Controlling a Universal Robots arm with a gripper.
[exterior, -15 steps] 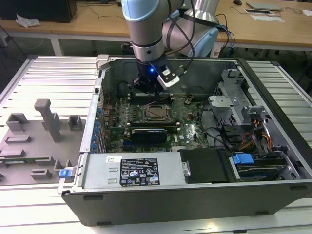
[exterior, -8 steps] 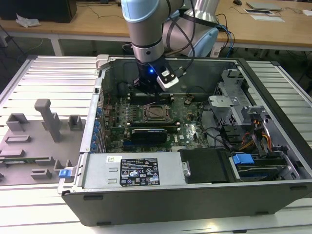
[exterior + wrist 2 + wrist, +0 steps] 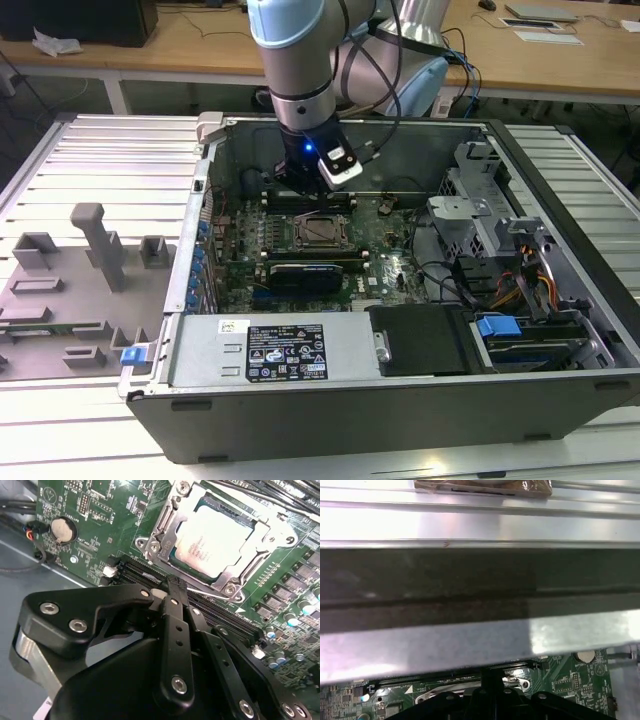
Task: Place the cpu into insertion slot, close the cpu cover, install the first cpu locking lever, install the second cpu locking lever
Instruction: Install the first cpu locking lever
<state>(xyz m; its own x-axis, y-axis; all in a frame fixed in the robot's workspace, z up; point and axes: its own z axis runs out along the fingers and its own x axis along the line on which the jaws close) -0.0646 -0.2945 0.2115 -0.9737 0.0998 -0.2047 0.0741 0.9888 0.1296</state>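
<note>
Cpu (image 3: 215, 540) lies just beyond the gripper (image 3: 172, 586), whose fingertips are drawn together right beside a thin wire lever (image 3: 210, 594); whether they pinch it I cannot tell; the chip sits in the insertion slot (image 3: 175, 554), framed by the lowered cpu cover (image 3: 161, 530); around it spreads the green board (image 3: 100, 510), inside the open computer case (image 3: 400, 420).

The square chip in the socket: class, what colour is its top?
The flat square cpu is dull silver-grey on top; the second wrist view shows it best.
</note>
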